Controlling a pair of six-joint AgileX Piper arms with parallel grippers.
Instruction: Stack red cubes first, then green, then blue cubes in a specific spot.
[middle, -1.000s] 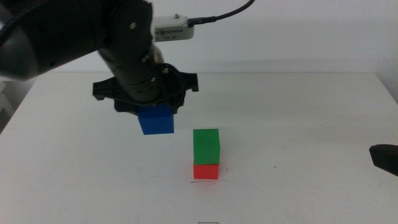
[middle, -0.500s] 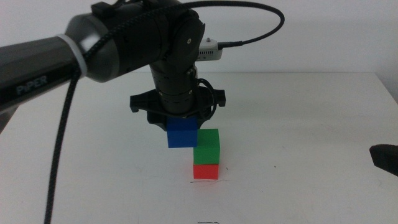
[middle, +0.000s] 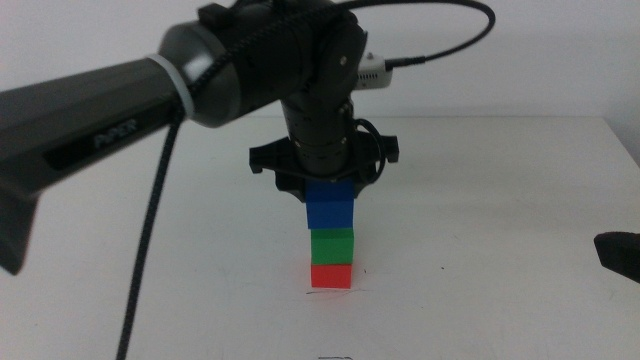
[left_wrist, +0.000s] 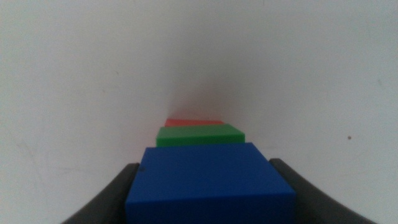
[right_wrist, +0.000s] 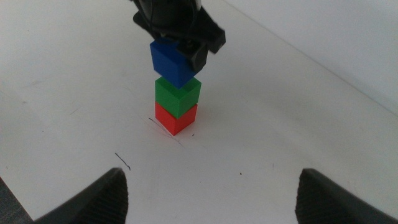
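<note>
The blue cube (middle: 329, 211) is pinched by the left gripper (middle: 328, 196) directly above the green cube (middle: 332, 244) on the red cube (middle: 331, 275), near the table's (middle: 500, 200) middle; the right gripper (right_wrist: 208, 186) waits spread.

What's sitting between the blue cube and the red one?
The green cube sits between the blue cube and the red cube, clearest in the middle view.

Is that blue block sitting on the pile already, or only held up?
Only held up. The blue block sits directly over the green one, the left pincer clamped on it.
</note>
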